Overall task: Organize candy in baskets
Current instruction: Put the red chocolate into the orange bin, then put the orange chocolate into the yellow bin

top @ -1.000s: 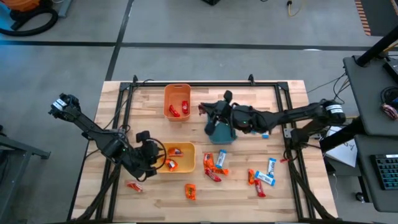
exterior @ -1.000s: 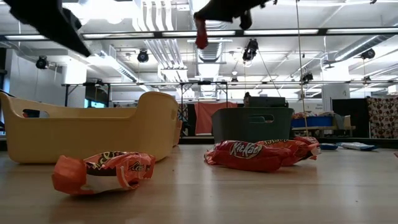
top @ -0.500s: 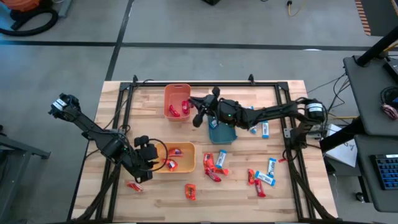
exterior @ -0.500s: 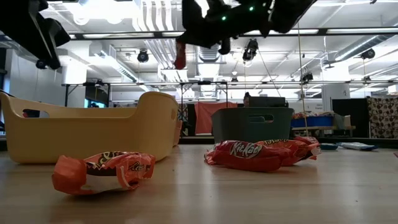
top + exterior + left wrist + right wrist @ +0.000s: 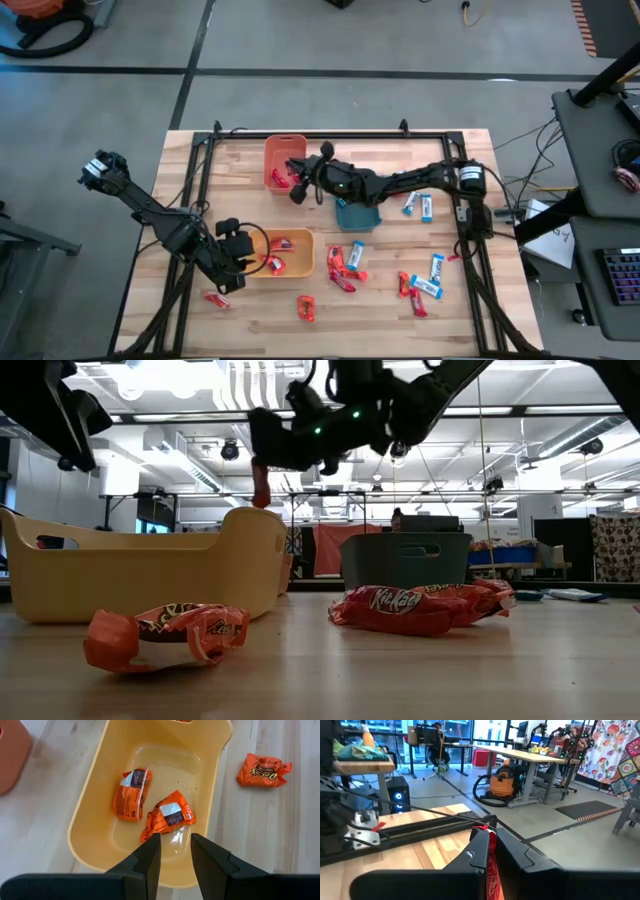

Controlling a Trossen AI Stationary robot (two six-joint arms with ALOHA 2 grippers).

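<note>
Above orange basket (image 5: 284, 162): right end effector (image 5: 296, 190), outstretched, pinching red candy (image 5: 261, 485).

A light wooden table (image 5: 380, 320) with a black metal frame (image 5: 330, 135) along its far edge stands on a grey floor (image 5: 300, 90) crossed by dark lines. An orange shop vacuum (image 5: 506, 784) sits on the floor beneath a long desk (image 5: 540, 757). Farther back a person (image 5: 440, 742) appears to sit at a workstation, too small to tell more. A patterned cloth (image 5: 615, 755) hangs at one side, and white ducts (image 5: 240, 400) run overhead
</note>
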